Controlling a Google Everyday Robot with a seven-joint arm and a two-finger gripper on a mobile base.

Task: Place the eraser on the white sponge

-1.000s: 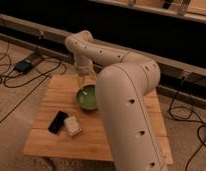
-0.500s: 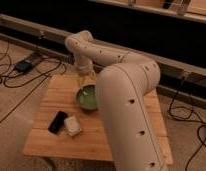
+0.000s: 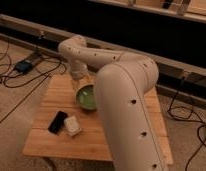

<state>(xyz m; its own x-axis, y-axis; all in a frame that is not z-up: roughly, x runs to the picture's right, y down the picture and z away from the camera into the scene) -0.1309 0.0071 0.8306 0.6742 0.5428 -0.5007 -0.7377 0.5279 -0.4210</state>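
Observation:
The eraser (image 3: 57, 121), a flat black slab, lies on the wooden table (image 3: 121, 145) near its front left. The white sponge (image 3: 72, 126), a small off-white block, sits right beside it on the right, touching or nearly touching. My gripper (image 3: 80, 78) hangs at the end of the white arm (image 3: 127, 100) over the back of the table, just behind the green bowl (image 3: 87, 97). It is well away from the eraser and the sponge and holds nothing that I can see.
The green bowl stands mid-table between the gripper and the sponge. The thick white arm covers the right half of the table. Cables (image 3: 31, 82) and a small dark box (image 3: 23, 65) lie on the floor to the left. A dark wall rail runs behind.

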